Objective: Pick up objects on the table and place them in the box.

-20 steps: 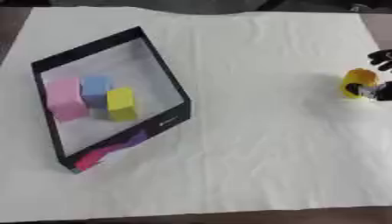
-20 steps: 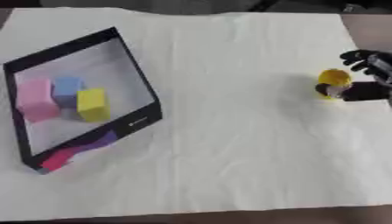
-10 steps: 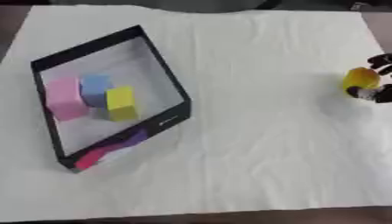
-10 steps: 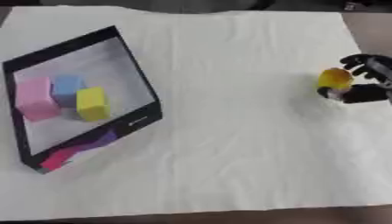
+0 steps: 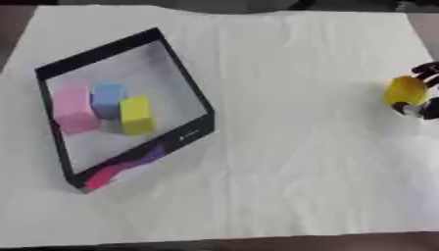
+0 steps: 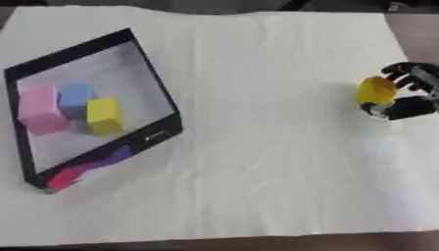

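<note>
I am curling my right hand around a yellow roll of tape at the right edge of the white cloth, fingers arched over its far side and thumb tucked under its near side, so it is pinched between them. Over the last second the fingers have been closing in around the roll while it has stayed in the same spot. I read that as the grasp being completed and the lift not yet begun. I cannot tell whether the roll is touching the cloth. The black-rimmed box is lying well apart on the left, already holding a pink block, a blue block and a yellow block. My left hand is showing in neither view.
</note>
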Robot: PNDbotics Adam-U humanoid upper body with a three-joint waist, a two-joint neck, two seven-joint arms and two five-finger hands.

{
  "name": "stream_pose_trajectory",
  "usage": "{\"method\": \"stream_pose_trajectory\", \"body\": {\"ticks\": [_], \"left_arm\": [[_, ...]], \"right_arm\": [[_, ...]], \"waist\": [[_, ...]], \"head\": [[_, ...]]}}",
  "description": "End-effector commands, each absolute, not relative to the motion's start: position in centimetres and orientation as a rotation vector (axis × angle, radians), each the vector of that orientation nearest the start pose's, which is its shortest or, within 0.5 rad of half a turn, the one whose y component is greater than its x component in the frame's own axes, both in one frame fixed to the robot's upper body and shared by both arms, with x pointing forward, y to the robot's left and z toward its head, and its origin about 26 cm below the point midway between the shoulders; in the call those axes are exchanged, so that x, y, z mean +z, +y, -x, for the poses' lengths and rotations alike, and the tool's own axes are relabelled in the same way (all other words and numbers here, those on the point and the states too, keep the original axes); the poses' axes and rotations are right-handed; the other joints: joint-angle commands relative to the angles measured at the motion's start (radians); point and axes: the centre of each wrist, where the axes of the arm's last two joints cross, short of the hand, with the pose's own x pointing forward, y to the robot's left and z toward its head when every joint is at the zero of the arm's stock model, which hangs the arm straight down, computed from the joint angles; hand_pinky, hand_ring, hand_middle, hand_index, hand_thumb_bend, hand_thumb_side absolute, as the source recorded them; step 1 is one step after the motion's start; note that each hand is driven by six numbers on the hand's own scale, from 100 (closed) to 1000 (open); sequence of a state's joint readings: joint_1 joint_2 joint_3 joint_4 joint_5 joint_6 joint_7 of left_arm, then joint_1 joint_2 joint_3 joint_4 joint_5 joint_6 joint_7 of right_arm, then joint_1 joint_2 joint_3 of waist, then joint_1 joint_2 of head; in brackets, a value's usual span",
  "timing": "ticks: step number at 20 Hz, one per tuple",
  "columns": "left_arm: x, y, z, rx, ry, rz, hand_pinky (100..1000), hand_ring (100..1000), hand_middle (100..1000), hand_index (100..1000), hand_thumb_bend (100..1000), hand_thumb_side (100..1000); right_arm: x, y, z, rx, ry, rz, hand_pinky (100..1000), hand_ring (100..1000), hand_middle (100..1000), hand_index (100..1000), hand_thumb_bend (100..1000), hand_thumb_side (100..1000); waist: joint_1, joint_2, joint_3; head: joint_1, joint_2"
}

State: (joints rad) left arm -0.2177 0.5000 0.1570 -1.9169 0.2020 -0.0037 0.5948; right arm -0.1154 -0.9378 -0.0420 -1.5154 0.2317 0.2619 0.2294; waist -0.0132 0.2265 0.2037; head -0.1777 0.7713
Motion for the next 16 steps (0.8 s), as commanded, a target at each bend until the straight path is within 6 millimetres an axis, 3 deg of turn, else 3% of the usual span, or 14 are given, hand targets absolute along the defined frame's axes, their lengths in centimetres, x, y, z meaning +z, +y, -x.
{"method": "stream_pose_trajectory", "body": {"ticks": [1,4,7,16], "left_arm": [[20.4,34.0,-29.6,0.371,-2.209,-0.582,700,658,755,817,274,520],[20.4,34.1,-29.6,0.374,-2.208,-0.584,700,658,755,816,274,521],[20.4,34.0,-29.6,0.371,-2.212,-0.58,700,659,755,817,274,518],[20.4,34.0,-29.6,0.369,-2.212,-0.58,701,660,753,817,269,525]], "right_arm": [[17.4,-46.3,-29.8,0.769,-1.141,0.895,833,759,647,789,313,141],[17.1,-45.9,-29.4,0.732,-1.171,0.912,814,720,583,744,250,100],[16.8,-45.3,-28.4,0.73,-1.198,0.964,796,675,531,706,334,100],[16.8,-44.0,-28.0,0.75,-1.237,1.086,736,560,427,594,375,100]], "waist": [[0.013,0.004,0.002],[0.012,0.005,0.003],[0.011,0.006,0.005],[0.01,0.011,0.01]], "head": [[0.0,-0.001],[0.0,-0.001],[-0.001,-0.001],[-0.007,-0.001]]}}
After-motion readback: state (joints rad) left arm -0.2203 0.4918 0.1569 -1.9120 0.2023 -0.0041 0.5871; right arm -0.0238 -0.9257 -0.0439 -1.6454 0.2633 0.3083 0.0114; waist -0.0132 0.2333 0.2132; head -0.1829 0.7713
